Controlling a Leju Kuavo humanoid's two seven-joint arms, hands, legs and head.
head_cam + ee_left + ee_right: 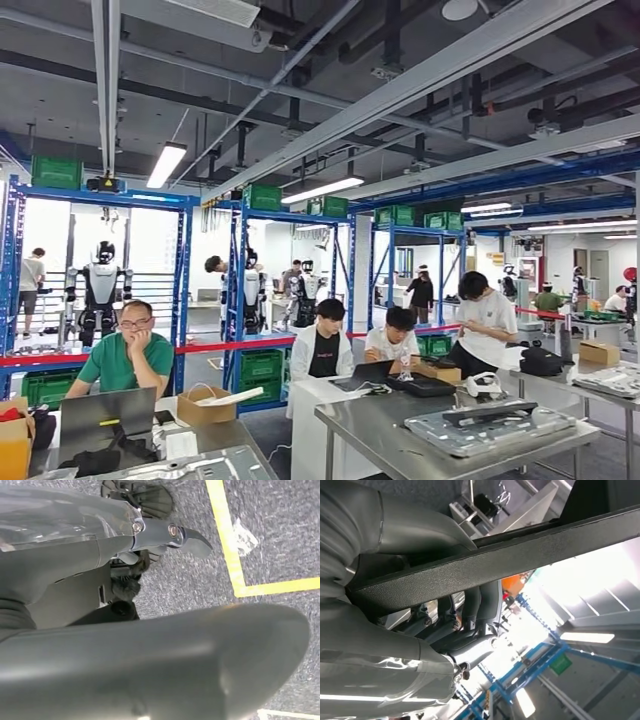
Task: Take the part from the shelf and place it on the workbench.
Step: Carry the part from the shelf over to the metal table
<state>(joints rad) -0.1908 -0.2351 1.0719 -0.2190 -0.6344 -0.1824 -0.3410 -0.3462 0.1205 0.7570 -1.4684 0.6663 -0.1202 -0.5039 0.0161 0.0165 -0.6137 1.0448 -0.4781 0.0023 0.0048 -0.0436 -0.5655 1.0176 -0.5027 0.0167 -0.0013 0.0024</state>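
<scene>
Right hand [444, 630] gripping one flat black part [501, 562] with fingers wrapped around its edge, left hand [162, 530] hanging over grey floor [279, 540] with yellow tape [230, 550], its grip impossible to tell, three seated people at steel tables [392, 425], blue shelves [241, 290] behind.

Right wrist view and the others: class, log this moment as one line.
right hand: grips long black part | left hand: hangs over grey floor by yellow line, holds nothing | workbench: ahead
</scene>
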